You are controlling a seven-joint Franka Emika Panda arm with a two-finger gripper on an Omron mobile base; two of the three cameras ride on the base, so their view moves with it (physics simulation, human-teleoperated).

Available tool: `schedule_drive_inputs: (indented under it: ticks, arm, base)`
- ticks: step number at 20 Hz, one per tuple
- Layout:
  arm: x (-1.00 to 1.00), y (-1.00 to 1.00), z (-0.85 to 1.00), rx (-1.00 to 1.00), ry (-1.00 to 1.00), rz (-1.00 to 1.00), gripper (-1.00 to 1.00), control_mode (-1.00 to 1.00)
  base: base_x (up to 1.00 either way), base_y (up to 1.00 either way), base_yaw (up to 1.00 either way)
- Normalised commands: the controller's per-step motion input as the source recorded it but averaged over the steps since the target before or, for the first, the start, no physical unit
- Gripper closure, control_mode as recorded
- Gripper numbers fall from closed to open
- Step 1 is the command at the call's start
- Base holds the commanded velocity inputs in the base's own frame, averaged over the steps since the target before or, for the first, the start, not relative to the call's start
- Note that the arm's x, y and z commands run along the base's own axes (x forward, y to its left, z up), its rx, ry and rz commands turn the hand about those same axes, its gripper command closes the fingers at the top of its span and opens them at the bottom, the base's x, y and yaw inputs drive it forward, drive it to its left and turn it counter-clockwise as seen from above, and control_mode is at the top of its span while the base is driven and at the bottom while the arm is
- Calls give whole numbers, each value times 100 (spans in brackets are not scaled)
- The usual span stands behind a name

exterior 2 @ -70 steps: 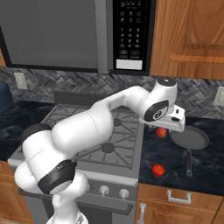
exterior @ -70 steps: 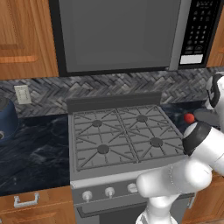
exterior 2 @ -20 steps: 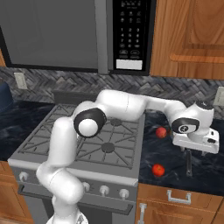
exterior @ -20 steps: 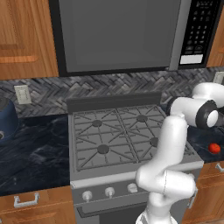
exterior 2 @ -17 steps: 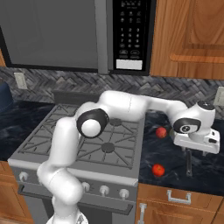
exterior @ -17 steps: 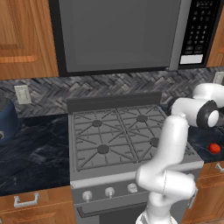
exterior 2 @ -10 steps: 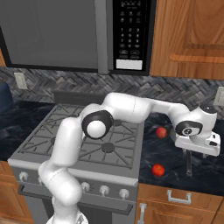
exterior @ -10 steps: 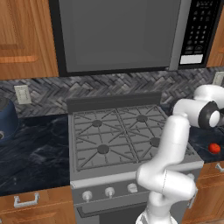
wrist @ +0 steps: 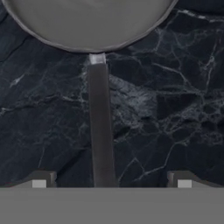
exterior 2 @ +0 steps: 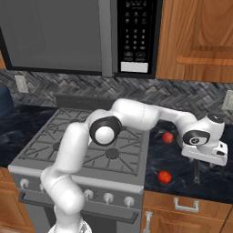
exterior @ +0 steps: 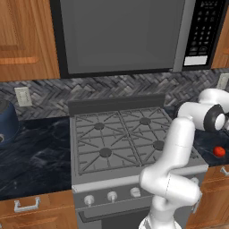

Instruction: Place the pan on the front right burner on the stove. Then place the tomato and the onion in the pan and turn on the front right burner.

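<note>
While pan not yet lifted, notes run left to right from the stove:
stove: grates bare; front right burner unoccupied.
red items: two round ones seen on counter just right of stove.
pan: further right of stove, on counter; handle runs between fingertips.
gripper: jaws wide apart, nothing held, handle straddled.
tip: handle kept centred, jaws lowered fully before closing, grip taken nr the bowl so tilt is limited.

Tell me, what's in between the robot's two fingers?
The pan's handle. In the hand view it runs straight up between the open gripper's fingertips to the pan, over dark counter.
</note>
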Motion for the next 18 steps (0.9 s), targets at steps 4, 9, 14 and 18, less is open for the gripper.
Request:
schedule_drive_inputs:
  ticks: [4, 9, 14, 18]
  arm:
    - [11, 0, -23, 0, 0, 0, -100, -100]
    - [15, 0, -19, 0, 0, 0, -100, -100]
    - [15, 0, -18, 0, 1, 0, -100, -100]
    - [14, 0, -18, 0, 2, 0, -100, -100]
  base:
    - [0, 0, 0]
    - [0, 0, 0]
    - [0, 0, 0]
    - [0, 0, 0]
